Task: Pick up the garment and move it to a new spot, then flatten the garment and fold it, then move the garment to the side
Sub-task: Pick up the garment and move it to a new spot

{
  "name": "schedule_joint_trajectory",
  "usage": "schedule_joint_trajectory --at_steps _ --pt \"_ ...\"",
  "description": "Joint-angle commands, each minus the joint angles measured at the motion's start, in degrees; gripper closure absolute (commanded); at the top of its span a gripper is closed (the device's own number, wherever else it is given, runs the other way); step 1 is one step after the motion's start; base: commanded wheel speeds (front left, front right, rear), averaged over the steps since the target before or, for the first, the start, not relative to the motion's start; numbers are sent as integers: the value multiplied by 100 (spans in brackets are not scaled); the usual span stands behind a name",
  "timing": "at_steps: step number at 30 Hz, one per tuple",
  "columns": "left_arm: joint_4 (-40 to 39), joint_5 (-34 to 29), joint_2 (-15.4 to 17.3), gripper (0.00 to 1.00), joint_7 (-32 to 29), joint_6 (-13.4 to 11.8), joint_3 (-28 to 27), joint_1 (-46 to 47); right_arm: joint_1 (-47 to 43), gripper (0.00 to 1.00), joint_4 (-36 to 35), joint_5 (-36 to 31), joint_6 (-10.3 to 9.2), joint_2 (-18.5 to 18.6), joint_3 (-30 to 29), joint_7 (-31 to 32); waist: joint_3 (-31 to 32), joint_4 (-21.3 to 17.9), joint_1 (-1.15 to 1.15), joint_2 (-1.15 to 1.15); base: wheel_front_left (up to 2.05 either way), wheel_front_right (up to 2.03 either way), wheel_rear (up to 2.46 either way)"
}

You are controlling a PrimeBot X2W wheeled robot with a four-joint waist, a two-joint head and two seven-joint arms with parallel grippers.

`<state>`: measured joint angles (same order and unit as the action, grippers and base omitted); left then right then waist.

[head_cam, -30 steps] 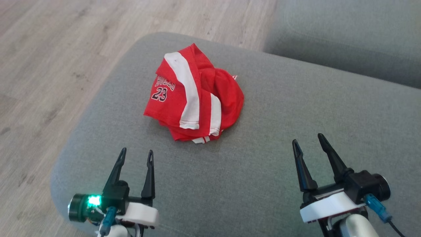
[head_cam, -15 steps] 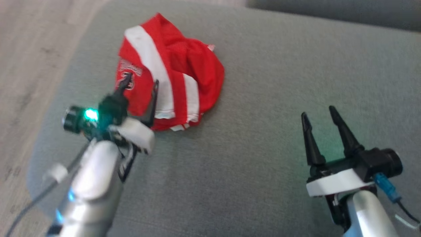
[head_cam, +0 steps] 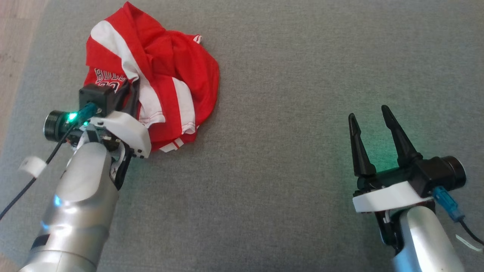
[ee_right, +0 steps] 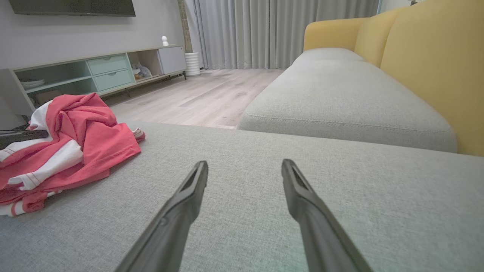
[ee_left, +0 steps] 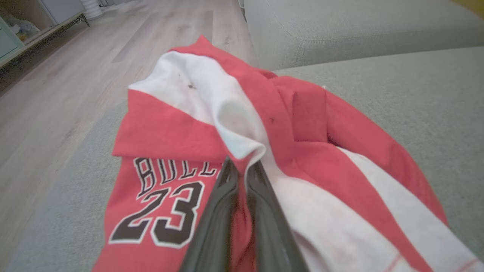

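The crumpled red-and-white jersey garment (head_cam: 166,71) lies in the upper left of the head view on the grey fabric cushion (head_cam: 283,124). Its long axis runs top to bottom, with the white stripe slanting down-right. The left gripper (ee_left: 242,163) — spread over the heap half a second ago — now pinches a white-edged fold between its nearly closed tips. At lower right, well apart from the cloth, the right gripper (head_cam: 368,112) hovers with fingers spread, holding nothing.

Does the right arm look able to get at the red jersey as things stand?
Probably yes: bare grey cushion lies between the open right gripper and the jersey, whose fold the left gripper pinches.
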<state>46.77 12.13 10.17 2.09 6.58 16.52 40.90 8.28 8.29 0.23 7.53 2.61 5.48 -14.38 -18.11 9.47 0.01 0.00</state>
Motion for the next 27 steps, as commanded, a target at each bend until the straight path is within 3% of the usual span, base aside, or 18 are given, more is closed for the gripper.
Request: schedule_joint_trajectory --at_steps 1,7,13,18,27 --pt "-117 47 252 100 149 4 -227 260 88 0 -151 40 -4 27 158 -62 33 -37 -1 0 0 0 0" --pt "-428 112 268 100 909 5 -289 429 43 0 -70 96 -4 27 172 -62 311 -125 -1 0 0 0 0" --pt "-1695 321 265 100 1123 49 -275 643 -61 0 -32 282 -4 27 267 -62 758 -330 -1 0 0 0 0" --pt "-2832 674 251 100 726 69 -225 682 -111 0 -34 430 -4 27 322 -62 956 -597 -1 0 0 0 0" --pt "-3978 891 337 100 -190 55 -5 599 -109 0 -80 617 -4 27 405 -62 1002 -1177 -1 0 0 0 0"
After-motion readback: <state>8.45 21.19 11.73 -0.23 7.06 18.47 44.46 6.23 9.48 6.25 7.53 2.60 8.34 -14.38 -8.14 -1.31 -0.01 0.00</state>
